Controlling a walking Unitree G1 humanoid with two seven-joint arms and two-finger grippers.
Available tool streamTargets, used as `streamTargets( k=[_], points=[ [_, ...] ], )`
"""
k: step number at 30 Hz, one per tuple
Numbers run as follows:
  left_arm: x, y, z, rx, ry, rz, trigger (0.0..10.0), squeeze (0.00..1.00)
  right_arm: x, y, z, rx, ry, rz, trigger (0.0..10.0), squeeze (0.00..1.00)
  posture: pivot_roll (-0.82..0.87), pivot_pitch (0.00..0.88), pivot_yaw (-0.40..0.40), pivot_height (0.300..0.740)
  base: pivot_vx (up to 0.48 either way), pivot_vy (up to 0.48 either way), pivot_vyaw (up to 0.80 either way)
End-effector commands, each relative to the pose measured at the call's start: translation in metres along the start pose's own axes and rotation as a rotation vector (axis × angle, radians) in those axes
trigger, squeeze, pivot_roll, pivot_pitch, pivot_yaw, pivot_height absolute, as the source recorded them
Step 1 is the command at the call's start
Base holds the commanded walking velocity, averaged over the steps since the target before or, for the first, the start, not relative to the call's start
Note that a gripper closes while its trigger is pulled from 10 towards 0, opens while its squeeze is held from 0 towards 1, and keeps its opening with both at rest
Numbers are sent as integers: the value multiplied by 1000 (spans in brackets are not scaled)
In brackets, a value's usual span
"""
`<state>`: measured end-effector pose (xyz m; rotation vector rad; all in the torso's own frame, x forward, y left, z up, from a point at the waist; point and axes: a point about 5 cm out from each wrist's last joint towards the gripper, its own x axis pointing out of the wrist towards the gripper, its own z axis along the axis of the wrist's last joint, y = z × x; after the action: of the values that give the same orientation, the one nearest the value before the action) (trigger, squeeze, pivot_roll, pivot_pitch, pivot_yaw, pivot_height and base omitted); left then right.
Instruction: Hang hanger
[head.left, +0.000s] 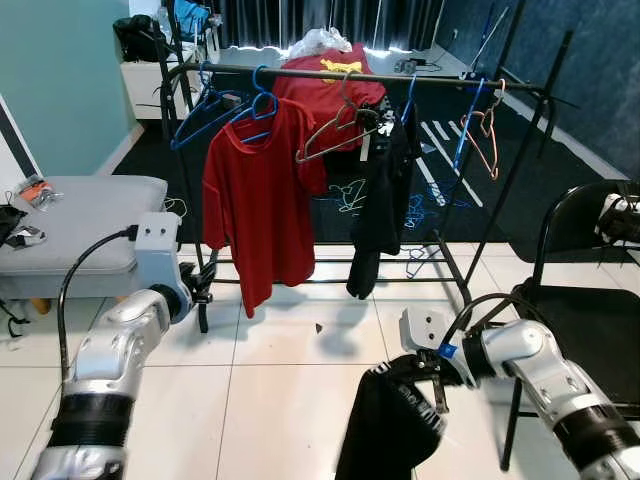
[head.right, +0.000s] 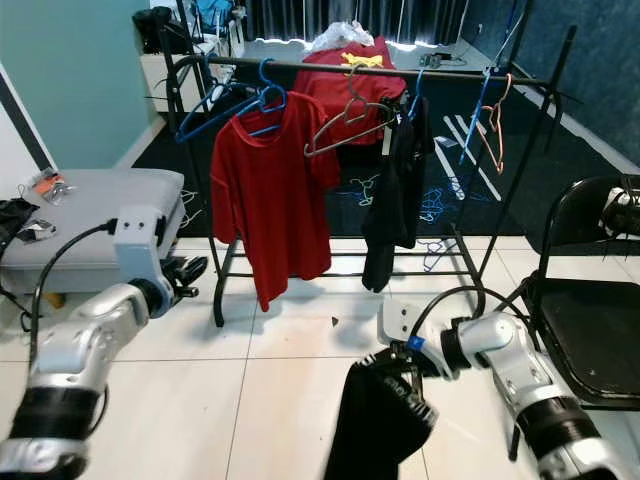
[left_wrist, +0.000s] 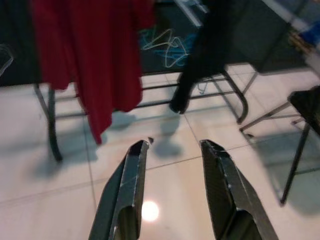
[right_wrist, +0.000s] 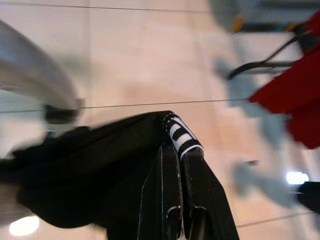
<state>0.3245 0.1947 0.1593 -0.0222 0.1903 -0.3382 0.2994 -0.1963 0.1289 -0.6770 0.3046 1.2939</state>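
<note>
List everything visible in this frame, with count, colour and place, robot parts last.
Clothes rack: one, black, standing across the tiled floor ahead.
Red T-shirt: one, on a blue hanger at the rack's left part.
Black garment on rack: one, hanging near the rack's middle.
Bare hangers on the rail: several; blue at the left, grey at the middle, orange at the right.
Red garment with yellow print: one, behind the rail.
Bench: one, grey, at the left.
Chair: one, black, at the right.
Black garment with striped trim: one, held low over the floor.
Left gripper: open, empty, raised toward the rack.
Right gripper: shut on the striped-trim garment.
</note>
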Motion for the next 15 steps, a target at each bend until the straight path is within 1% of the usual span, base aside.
streamTargets(
  k=[1,2,3,4,6,7,8,9,10,11,14,15],
  points=[
    [-3,-16,-6,57,22,-177,10000,0,-6,-9,12,-85,-36,-52,0,0,-89,23,-40,740,0,0,0],
    [-3,-16,-6,57,22,-177,10000,0,-6,-9,12,-85,-36,-52,0,0,-89,23,-40,740,0,0,0],
    [-5,-25,-10,80,48,-261,10000,0,-7,-11,19,-117,-60,-53,0,0,-95,21,-33,740,0,0,0],
    [-5,-25,-10,80,48,-261,10000,0,-7,-11,19,-117,-60,-53,0,0,-95,21,-33,740,0,0,0],
    [-6,-45,-18,83,96,-403,10000,0,-8,-10,29,-161,-81,-17,0,0,-94,23,-25,740,0,0,0],
    [-6,-52,-21,82,113,-443,10000,0,-9,-10,31,-178,-82,-4,0,0,-94,23,-25,740,0,0,0],
    [-1,-60,-25,70,114,-453,10000,0,-11,-11,32,-213,-88,5,0,0,-104,22,-27,740,0,0,0],
    [-1,-60,-25,70,114,-453,10000,0,-11,-11,32,-213,-88,5,0,0,-104,22,-27,740,0,0,0],
    [7,-67,-30,51,104,-432,10000,0,-13,-13,34,-257,-100,12,0,0,-117,31,-25,740,0,0,0],
    [11,-69,-32,44,98,-419,10000,0,-14,-14,34,-270,-105,13,0,0,-117,31,-25,740,0,0,0],
    [12,-69,-32,41,96,-411,10000,0,-15,-14,35,-274,-107,14,0,0,-117,31,-25,740,0,0,0],
    [14,-70,-31,25,85,-415,10000,0,-14,-15,33,-281,-94,33,0,0,-132,40,-19,740,0,0,0]
  ],
)
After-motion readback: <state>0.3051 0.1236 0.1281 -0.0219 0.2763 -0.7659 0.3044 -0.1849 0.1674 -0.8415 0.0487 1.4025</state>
